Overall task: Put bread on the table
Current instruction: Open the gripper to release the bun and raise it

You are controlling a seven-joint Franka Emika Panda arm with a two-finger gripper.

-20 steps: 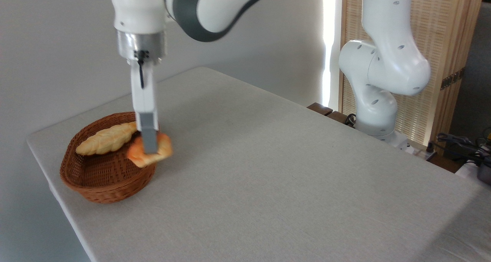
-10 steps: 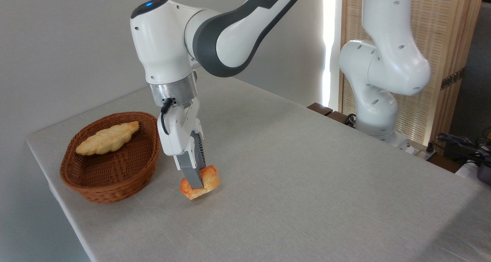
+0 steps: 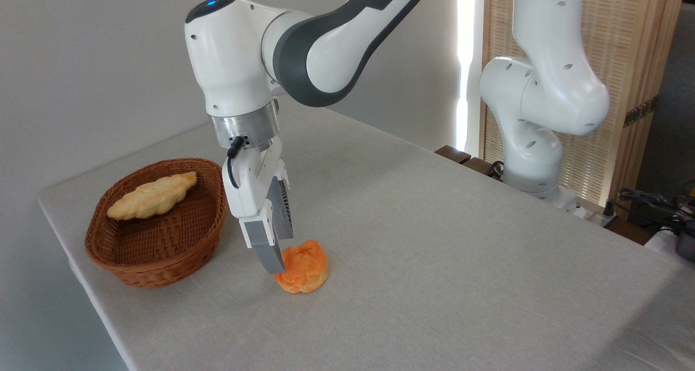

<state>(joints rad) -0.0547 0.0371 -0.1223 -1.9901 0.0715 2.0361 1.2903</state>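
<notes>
The orange bun [image 3: 304, 265] lies on the grey-beige cloth of the table [image 3: 434, 262], a little to the right of the basket, with its swirled top turned towards the camera. My gripper [image 3: 278, 251] hangs just above and left of it, open. The near fingertip [image 3: 270, 261] is right at the bun's left edge. Nothing is held between the fingers.
The brown wicker basket [image 3: 157, 251] stands at the table's left end with the pale braided loaf [image 3: 152, 195] in it. The arm's white base [image 3: 535, 137] rises beyond the far right edge, with cables [image 3: 651, 202] beside it. The table's left edge runs close to the basket.
The gripper carried the bun out of the basket, rightwards and down to the cloth. It then let go and rose slightly, and the bun tipped over and now rests free.
</notes>
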